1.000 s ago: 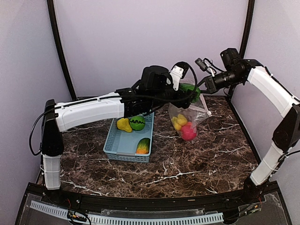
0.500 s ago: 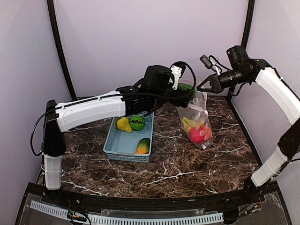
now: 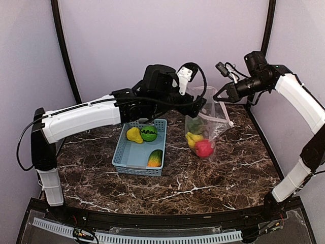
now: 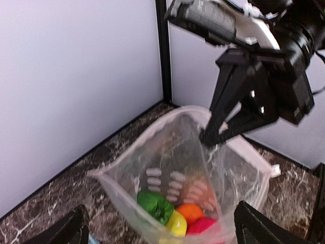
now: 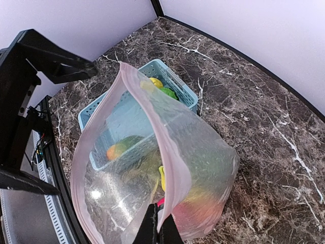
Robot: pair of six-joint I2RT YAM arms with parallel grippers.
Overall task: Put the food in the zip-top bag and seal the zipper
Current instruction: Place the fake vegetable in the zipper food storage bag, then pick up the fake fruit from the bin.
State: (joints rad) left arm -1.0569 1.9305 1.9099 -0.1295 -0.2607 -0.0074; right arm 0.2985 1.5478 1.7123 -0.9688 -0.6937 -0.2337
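Dark marble table [image 3: 228, 173] with white veins, pale lilac walls [image 3: 152, 35] behind. From the overhead camera I see a clear bag [image 3: 209, 118] hanging from my right claw [image 3: 218, 97], which is pinched closed on the bag's top edge. The bag's bottom hangs above the table. My left claw [image 3: 199, 105] hovers at the bag's upper left, fingers spread, holding nothing. Inside the bag lie a pink-red ball [image 3: 204, 148], a yellow fruit [image 3: 193, 138] and a green pepper [image 3: 198, 125]. Left of the bag stands a light blue basket [image 3: 129, 158] holding a second yellow fruit [image 3: 134, 134], a striped melon [image 3: 149, 133] and a green-and-orange piece [image 3: 155, 158].

On the left wrist camera I look down into the bag's open mouth. My own fingers stand wide apart on either side of it. An orange [image 4: 190, 212] sits among the food at the bottom, and the right claw grips the far rim.

On the right wrist camera, closed fingers clamp the bag's pinkish strip [image 5: 170, 168]. The basket shows beyond the bag.
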